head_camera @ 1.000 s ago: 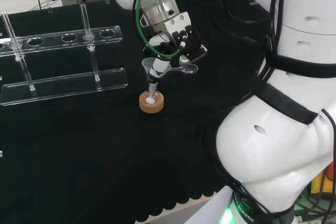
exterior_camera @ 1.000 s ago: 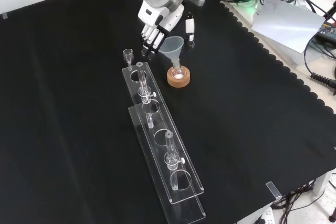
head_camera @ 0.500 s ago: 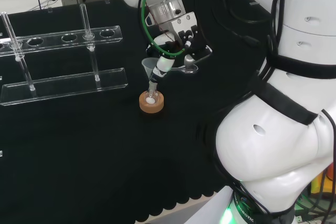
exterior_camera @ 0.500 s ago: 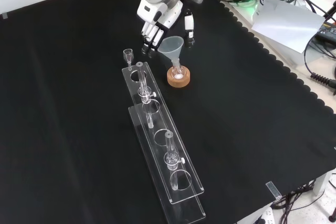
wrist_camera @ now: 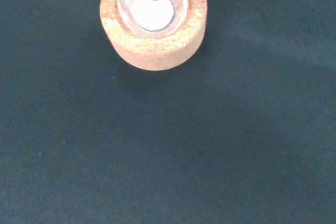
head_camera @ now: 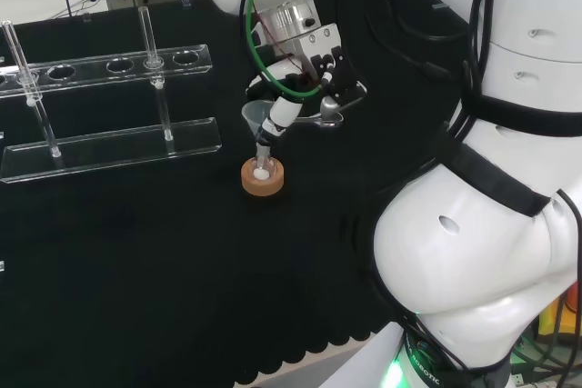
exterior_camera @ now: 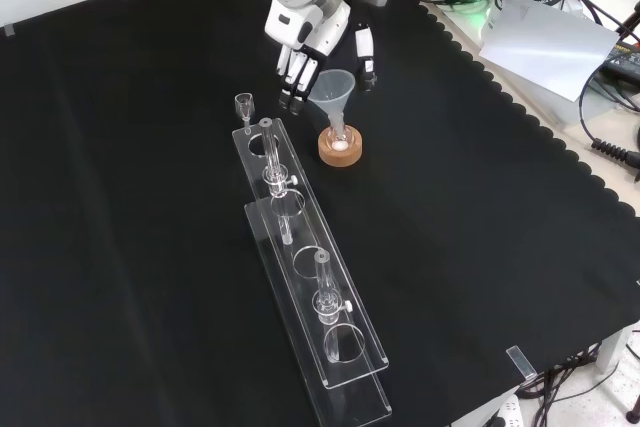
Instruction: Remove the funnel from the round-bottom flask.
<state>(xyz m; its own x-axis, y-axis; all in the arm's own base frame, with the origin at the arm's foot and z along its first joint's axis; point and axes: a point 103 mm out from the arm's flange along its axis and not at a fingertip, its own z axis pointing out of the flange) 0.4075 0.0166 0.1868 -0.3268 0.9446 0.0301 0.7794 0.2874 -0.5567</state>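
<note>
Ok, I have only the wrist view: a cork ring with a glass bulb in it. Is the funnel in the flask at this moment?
Observer: Yes. In the front view the funnel sits in the neck of the round-bottom flask.
Operator: And the hand?
Observer: There the hand is behind the funnel; its fingers hang at the funnel's left, the thumb at its right, not closed on it.
Operator: Anything near?
Observer: A clear rack begins just left of the cork ring.
</note>
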